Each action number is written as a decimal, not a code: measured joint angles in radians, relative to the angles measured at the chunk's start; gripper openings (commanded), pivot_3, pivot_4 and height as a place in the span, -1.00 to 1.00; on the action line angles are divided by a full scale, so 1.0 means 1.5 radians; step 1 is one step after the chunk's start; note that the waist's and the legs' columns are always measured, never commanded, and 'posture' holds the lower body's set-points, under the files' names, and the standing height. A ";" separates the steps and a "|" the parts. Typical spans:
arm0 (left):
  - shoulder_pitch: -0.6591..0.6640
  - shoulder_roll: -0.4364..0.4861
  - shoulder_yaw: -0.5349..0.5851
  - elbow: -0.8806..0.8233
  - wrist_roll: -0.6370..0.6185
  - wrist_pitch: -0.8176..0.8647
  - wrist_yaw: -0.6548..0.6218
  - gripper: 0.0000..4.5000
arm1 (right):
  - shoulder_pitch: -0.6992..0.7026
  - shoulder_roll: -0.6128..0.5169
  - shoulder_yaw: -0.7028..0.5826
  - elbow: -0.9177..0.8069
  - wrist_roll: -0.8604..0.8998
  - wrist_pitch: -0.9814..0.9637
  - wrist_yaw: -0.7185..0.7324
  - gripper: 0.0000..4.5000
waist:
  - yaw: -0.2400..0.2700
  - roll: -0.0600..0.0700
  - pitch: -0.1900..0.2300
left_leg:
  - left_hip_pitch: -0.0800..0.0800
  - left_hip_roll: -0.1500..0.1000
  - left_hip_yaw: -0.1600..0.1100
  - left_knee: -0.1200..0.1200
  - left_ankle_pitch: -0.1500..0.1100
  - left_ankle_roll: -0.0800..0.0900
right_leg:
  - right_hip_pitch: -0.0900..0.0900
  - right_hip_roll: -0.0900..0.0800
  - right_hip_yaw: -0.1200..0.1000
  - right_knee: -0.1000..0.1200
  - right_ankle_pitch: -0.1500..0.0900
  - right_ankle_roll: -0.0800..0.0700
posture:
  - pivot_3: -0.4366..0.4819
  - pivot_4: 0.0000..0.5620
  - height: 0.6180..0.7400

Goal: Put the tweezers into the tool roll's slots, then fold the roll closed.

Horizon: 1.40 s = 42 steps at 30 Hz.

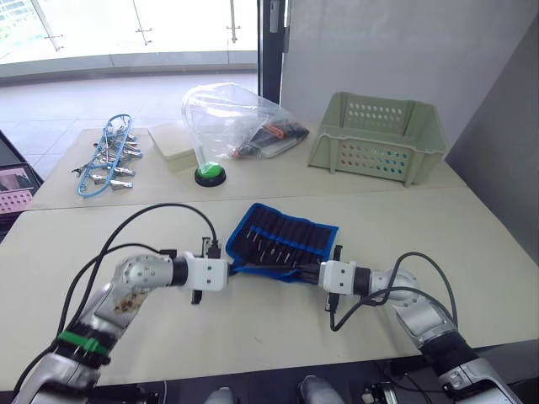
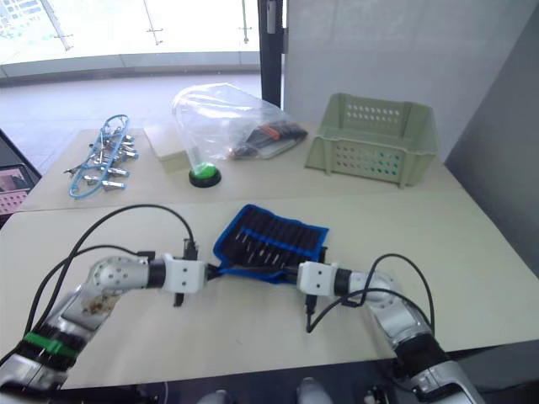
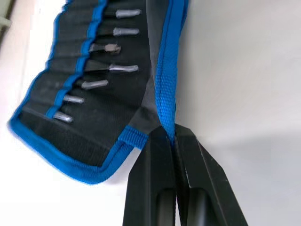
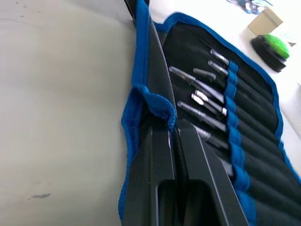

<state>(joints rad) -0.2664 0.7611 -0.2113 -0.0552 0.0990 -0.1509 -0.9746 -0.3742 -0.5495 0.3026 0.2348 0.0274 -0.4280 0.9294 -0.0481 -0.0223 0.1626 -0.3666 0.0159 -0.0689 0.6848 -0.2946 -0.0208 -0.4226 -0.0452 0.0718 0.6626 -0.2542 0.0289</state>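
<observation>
Tweezers (image 4: 200,101) sit in the tool roll's (image 1: 286,240) slots (image 1: 278,234).

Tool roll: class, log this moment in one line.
tool roll: open, tweezers slotted | left tool: shut on near edge | right tool: shut on near edge

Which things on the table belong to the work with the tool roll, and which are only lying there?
Belong to the job:
tool roll, pinched at its near blue edge by the left gripper and right gripper
tweezers in its slots

Lying about:
green basket
clear plastic bag
green button
clips with blue cord
</observation>
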 measured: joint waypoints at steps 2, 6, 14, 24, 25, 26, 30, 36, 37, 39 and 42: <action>0.033 0.008 0.009 -0.048 -0.015 0.040 0.002 -0.99 | 0.016 -0.008 0.000 -0.012 0.035 0.002 0.038 -1.00 | 0.005 0.000 0.000 | 0.000 -0.001 0.000 0.000 0.000 0.000 | 0.000 -0.001 0.000 -0.002 0.000 0.000 | -0.05 -0.47 1.00; 0.093 0.019 0.027 -0.130 -0.056 0.108 0.000 -0.99 | 0.057 -0.034 -0.001 -0.046 0.094 0.015 0.095 -1.00 | 0.009 0.000 0.000 | 0.001 -0.001 0.000 0.000 0.000 0.000 | 0.002 -0.001 0.000 -0.004 0.000 0.000 | -0.05 -0.47 1.00; 0.030 -0.003 0.026 -0.112 -0.071 0.189 0.024 -0.99 | 0.042 -0.030 -0.013 -0.055 0.128 0.064 0.104 -1.00 | 0.010 0.000 0.000 | 0.003 -0.001 0.001 0.000 0.000 0.000 | 0.003 0.000 0.000 -0.001 0.000 0.000 | -0.05 -0.47 1.00; -0.108 -0.075 -0.012 -0.016 -0.107 0.337 0.015 -0.99 | -0.020 -0.014 -0.037 0.040 0.116 0.098 0.060 -1.00 | 0.012 0.000 0.000 | 0.002 -0.001 0.001 0.001 0.000 0.000 | 0.002 -0.001 0.000 0.000 0.000 0.000 | -0.05 -0.47 1.00; -0.121 -0.079 -0.016 -0.008 -0.110 0.352 0.014 -0.99 | -0.025 -0.013 -0.037 0.048 0.114 0.099 0.058 -1.00 | 0.011 0.000 0.000 | 0.002 -0.001 0.001 0.001 0.000 0.000 | 0.002 -0.001 0.000 0.000 0.000 0.000 | -0.05 -0.47 1.00; -0.131 -0.082 -0.020 0.000 -0.114 0.362 0.013 -0.99 | -0.029 -0.011 -0.038 0.057 0.113 0.099 0.055 -1.00 | 0.010 0.000 0.000 | 0.002 -0.001 0.001 0.001 0.000 0.000 | 0.001 0.000 0.000 0.000 0.000 0.000 | -0.05 -0.47 1.00; -0.157 -0.099 -0.026 0.023 -0.123 0.397 0.013 -0.86 | -0.036 0.004 -0.053 0.079 0.109 0.112 0.040 -1.00 | 0.008 0.000 0.000 | 0.001 -0.001 0.001 0.001 0.000 0.000 | 0.001 -0.001 0.000 0.000 0.000 0.000 | -0.05 -0.47 1.00; -0.161 -0.099 0.014 0.047 -0.134 0.435 0.040 -0.02 | -0.035 0.010 -0.114 0.101 0.122 0.133 0.014 -0.46 | 0.007 0.000 0.000 | 0.001 -0.001 0.000 0.001 0.000 0.000 | 0.001 -0.001 0.000 0.000 0.000 0.000 | -0.05 -0.47 1.00; -0.161 -0.099 0.024 0.046 -0.138 0.436 0.044 0.15 | -0.035 0.011 -0.123 0.101 0.123 0.133 0.008 -0.31 | 0.007 0.000 0.000 | 0.001 -0.001 0.000 0.001 0.000 0.000 | 0.001 -0.001 0.000 0.000 0.000 0.000 | -0.05 -0.47 1.00; -0.161 -0.099 0.062 0.040 -0.152 0.436 0.058 0.44 | -0.035 0.013 -0.151 0.101 0.130 0.137 -0.007 0.00 | 0.007 0.000 0.000 | 0.001 -0.001 0.000 0.001 0.000 0.000 | 0.000 -0.001 0.000 0.000 0.000 0.000 | -0.05 -0.47 1.00; -0.160 -0.099 0.116 0.022 -0.179 0.434 0.071 0.87 | -0.035 0.020 -0.188 0.100 0.141 0.143 -0.029 0.44 | 0.007 0.000 0.000 | 0.000 -0.001 0.000 0.001 0.000 0.000 | 0.000 -0.001 0.000 0.000 0.000 0.000 | -0.05 -0.47 1.00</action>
<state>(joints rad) -0.5057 0.6130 -0.0378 -0.0215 -0.1691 0.5001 -0.8689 -0.4272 -0.5189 0.0205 0.3842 0.2396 -0.2136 0.8864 -0.0379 -0.0224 0.1628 -0.3658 0.0144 -0.0683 0.6864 -0.2940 -0.0210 -0.4226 -0.0466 0.0720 0.6624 -0.2544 0.0283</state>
